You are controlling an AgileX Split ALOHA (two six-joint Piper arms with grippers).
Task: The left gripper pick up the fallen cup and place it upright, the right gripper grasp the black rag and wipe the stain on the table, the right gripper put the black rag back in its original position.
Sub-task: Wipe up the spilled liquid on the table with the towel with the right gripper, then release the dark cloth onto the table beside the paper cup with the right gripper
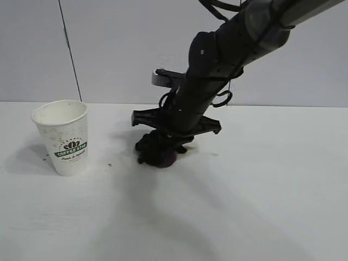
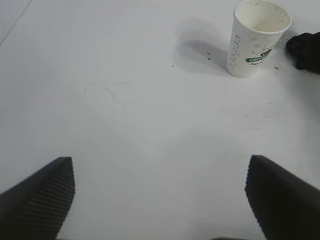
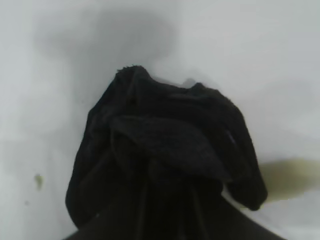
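While wiping: right gripper (image 1: 163,145) clamps the black rag (image 1: 157,151), centre frame on the desk (image 1: 261,206).
Stain (image 3: 292,177): just beside rag's edge.
Cup (image 1: 64,137): upright, left.
Left gripper (image 2: 159,197): spread wide, holding nothing.

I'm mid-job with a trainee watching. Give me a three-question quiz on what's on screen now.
1. True or false: the cup stands upright.
2. What presses the rag onto the table? A) left claw B) right claw C) nothing
3. Fill in: the left claw is ____, with only bare table between its fingers.

Key: 1 true. 2 B, the right claw; part of the stain shows beside the rag. 3 open.
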